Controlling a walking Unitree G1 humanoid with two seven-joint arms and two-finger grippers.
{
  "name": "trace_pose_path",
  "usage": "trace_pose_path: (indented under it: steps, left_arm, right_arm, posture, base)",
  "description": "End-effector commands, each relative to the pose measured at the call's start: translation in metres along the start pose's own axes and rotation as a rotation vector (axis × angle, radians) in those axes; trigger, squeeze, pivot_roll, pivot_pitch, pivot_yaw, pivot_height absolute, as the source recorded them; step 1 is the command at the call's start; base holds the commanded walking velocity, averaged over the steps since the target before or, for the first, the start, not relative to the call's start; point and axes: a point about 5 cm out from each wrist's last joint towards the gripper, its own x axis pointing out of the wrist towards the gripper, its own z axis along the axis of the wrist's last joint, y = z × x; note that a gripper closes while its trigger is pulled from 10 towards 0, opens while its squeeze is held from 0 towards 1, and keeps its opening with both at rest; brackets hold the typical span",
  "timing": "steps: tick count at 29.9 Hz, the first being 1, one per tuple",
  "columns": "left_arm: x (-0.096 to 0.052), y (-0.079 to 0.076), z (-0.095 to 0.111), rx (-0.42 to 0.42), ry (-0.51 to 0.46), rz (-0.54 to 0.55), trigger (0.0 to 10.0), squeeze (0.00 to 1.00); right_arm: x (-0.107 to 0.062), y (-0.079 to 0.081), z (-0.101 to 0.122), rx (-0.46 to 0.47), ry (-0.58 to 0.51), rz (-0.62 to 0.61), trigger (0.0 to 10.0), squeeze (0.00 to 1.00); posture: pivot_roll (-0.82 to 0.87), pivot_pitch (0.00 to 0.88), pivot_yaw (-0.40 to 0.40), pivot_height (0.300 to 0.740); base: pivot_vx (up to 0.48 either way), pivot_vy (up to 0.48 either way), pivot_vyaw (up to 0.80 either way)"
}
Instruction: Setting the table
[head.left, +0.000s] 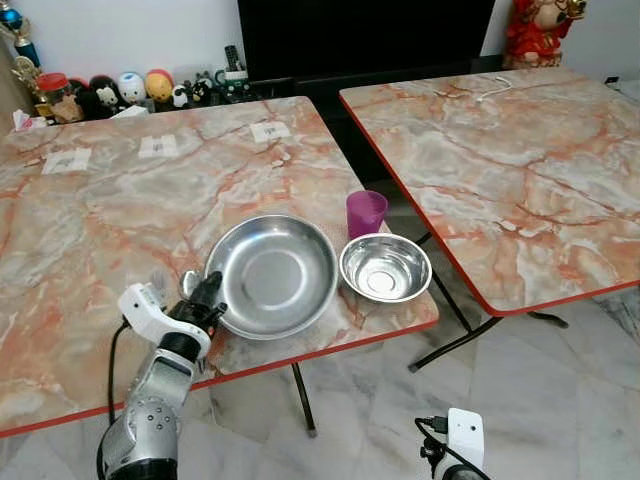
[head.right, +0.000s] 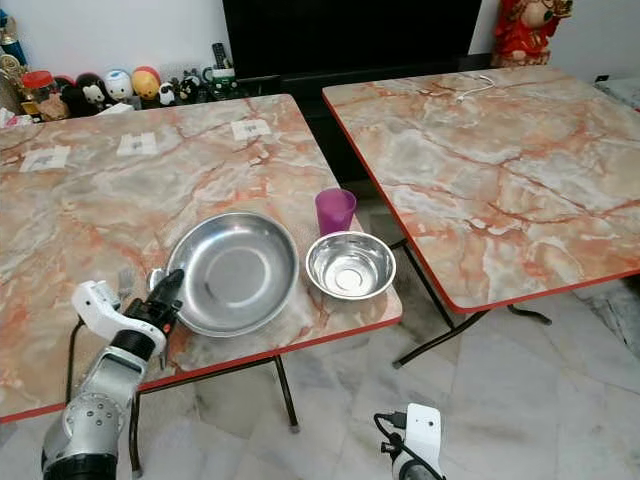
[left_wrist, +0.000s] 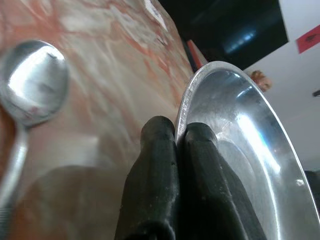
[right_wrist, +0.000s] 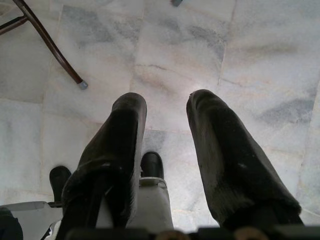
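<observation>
Left eye view: left gripper clamped on the plate rim at its 9 o'clock; plate sits near the table front edge, bowl just beside at 3 o'clock, cup at 1 o'clock, spoon by the fingers. Right eye view: same layout. Left wrist view: fingers pinch the thin rim, one inside, one outside; spoon bowl lies apart on the marble. Steel looks light, stiff, slick, so a rim pinch may slip or tilt; grip deep. Right wrist view: right gripper hangs idle over the floor, fingers apart, holding nothing.
</observation>
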Motion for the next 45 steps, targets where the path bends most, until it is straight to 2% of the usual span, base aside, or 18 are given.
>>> trace_pose_path:
  steps: [1, 8, 13, 21, 34, 38, 45]
  left_arm:
    - [0.002, -0.014, 0.008, 0.001, -0.03, -0.051, 10.0, 0.0]
    - [0.002, -0.042, 0.019, 0.059, -0.028, -0.207, 10.0, 0.0]
    - [0.002, -0.048, 0.019, 0.089, -0.015, -0.246, 10.0, 0.0]
    - [0.001, -0.045, 0.014, 0.094, -0.004, -0.223, 10.0, 0.0]
    - [0.002, -0.047, 0.01, 0.111, 0.017, -0.226, 10.0, 0.0]
    - [0.003, -0.048, 0.01, 0.113, 0.016, -0.225, 10.0, 0.0]
    - [0.004, -0.049, 0.01, 0.128, 0.019, -0.228, 10.0, 0.0]
  right_arm:
    - [0.0, 0.0, 0.002, -0.003, -0.006, 0.0, 10.0, 0.0]
    - [0.0, -0.003, 0.002, -0.007, -0.006, -0.003, 10.0, 0.0]
    - [0.0, -0.004, 0.002, -0.009, -0.005, -0.004, 10.0, 0.0]
    - [0.0, -0.004, 0.001, -0.013, -0.002, -0.005, 10.0, 0.0]
    - [0.0, -0.003, 0.002, -0.048, -0.015, 0.007, 10.0, 0.0]
    - [0.0, -0.002, 0.003, -0.04, -0.014, 0.007, 10.0, 0.0]
    - [0.001, -0.001, 0.003, -0.027, -0.01, 0.001, 10.0, 0.0]
  posture:
    - [-0.03, 0.0, -0.013, 0.74]
    - [-0.03, 0.0, -0.013, 0.74]
    - [-0.03, 0.0, -0.011, 0.74]
    - [-0.04, 0.0, -0.011, 0.74]
    - [-0.04, 0.0, -0.004, 0.74]
    - [-0.03, 0.0, -0.004, 0.74]
    - [-0.03, 0.0, -0.002, 0.74]
  base:
    - [0.0, 0.0, 0.0]
    - [0.0, 0.0, 0.0]
    - [0.0, 0.0, 0.0]
    - [0.0, -0.081, 0.0]
    - [0.0, -0.403, 0.06]
    - [0.0, -0.454, 0.8]
    - [0.0, -0.454, 0.0]
